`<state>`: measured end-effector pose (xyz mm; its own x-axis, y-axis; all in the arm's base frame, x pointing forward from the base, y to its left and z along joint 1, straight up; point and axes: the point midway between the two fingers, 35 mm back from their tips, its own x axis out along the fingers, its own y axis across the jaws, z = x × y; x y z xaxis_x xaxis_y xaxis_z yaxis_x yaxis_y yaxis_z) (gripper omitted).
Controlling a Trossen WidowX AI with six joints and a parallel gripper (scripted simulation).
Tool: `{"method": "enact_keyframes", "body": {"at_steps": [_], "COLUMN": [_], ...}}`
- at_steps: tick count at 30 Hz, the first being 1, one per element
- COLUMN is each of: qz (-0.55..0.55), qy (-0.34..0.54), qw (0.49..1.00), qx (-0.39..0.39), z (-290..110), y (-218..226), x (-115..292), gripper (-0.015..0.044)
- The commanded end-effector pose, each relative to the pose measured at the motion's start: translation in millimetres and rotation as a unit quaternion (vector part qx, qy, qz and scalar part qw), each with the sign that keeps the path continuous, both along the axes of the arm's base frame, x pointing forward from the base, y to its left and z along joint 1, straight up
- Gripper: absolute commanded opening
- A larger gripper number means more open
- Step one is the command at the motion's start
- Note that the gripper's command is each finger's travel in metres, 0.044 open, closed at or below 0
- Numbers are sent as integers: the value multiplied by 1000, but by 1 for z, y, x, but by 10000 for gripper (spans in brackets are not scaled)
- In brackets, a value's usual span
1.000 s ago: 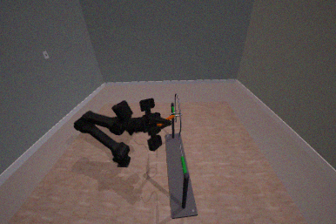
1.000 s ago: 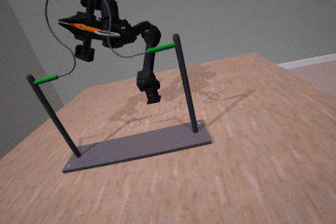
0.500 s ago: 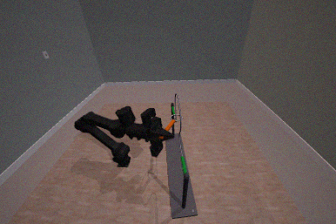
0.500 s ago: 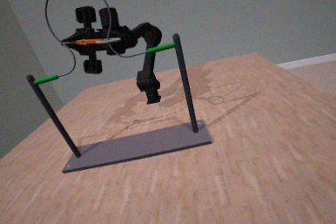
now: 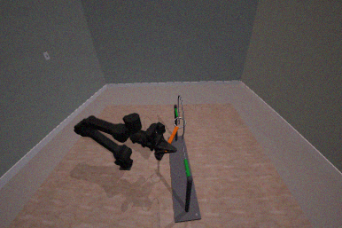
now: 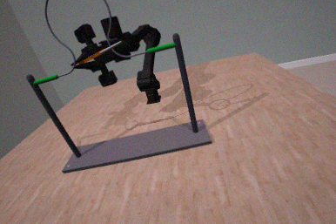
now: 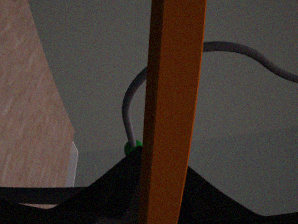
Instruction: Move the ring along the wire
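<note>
My gripper [image 5: 165, 149] [image 6: 84, 60] is shut on the orange handle [image 5: 173, 136] [image 6: 93, 57] [image 7: 173, 110] and holds it tilted, well above the grey base plate [image 5: 179, 181] [image 6: 144, 143]. The ring [image 5: 178, 122] [image 6: 112, 46] sits at the handle's far end, around the thin grey wire [image 6: 49, 12] [image 7: 229, 48] where it comes down from its big loop. Whether ring and wire touch, I cannot tell. One green part [image 5: 175, 112] [image 6: 160, 49] lies beside the far post [image 6: 184, 84], close to the ring. The other green part [image 5: 186, 167] [image 6: 45, 79] lies beside the near post [image 5: 188, 194] [image 6: 54, 117]. The ring is hidden in the wrist view.
The arm [image 5: 106, 132] [image 6: 148, 64] reaches in from the side of the wire stand, its base on the wooden table. Grey walls close the room on three sides. A small green piece [image 7: 133, 145] shows beside the handle in the wrist view.
</note>
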<state>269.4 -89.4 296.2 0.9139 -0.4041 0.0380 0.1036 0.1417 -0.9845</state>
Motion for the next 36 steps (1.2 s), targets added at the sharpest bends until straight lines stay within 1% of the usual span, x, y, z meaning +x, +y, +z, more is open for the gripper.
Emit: {"method": "enact_keyframes", "body": {"at_steps": [1, 9, 18, 36], "qz": [-2, 0, 1, 4], "qy": [3, 15, 28, 53], "qw": [999, 989, 966, 886], "qx": [47, 147, 258, 461], "z": [-14, -43, -71, -111], "y": [3, 15, 34, 88], "x": [-3, -4, -5, -11], "gripper": [-150, -150, -150, -150]}}
